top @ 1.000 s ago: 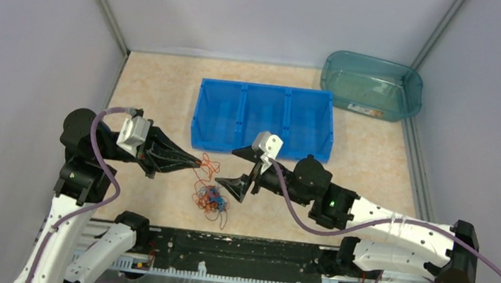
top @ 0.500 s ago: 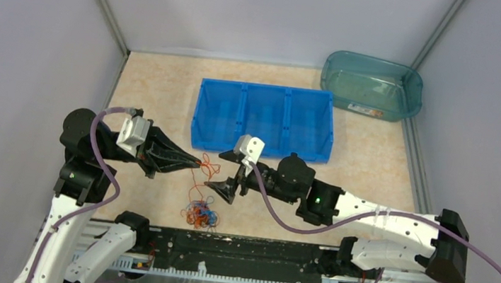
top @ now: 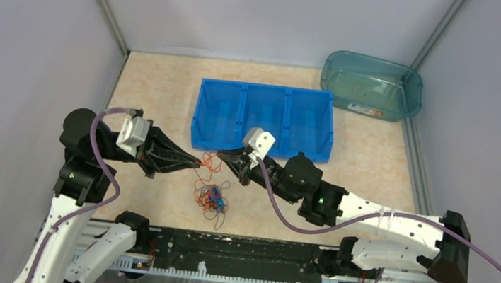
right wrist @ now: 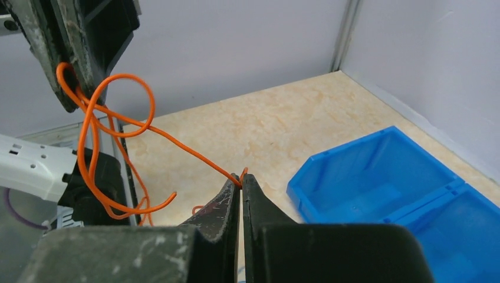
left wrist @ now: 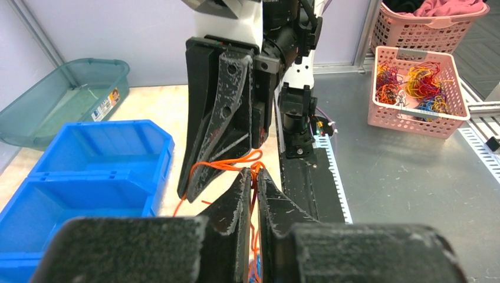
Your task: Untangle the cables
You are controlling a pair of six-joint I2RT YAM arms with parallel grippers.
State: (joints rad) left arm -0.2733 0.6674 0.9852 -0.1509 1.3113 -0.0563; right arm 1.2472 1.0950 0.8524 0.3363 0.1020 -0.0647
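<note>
Expect light, limp, snag-prone cables [top: 210,199], hanging in air just in front of blue bin [top: 264,118]. Note left gripper [top: 197,163] and right gripper [top: 226,157] both pinched shut on one orange cable [right wrist: 177,147]. Pull gently; grip single strands near loose loops.

I see the orange cable [right wrist: 118,127] as a bright orange-red line, and the tangle of cables [top: 210,199] mixes orange-red, blue and black strands. My left gripper [left wrist: 255,174] and right gripper [right wrist: 240,178] are matte black, scuffed with pale grey. The table [top: 161,88] is beige with a faint marbled pattern. The bin [top: 264,118] is solid bright blue, the tub [top: 371,85] translucent teal. The basket [left wrist: 413,125] is pink lattice, its wires yellow, orange, blue and purple.
</note>
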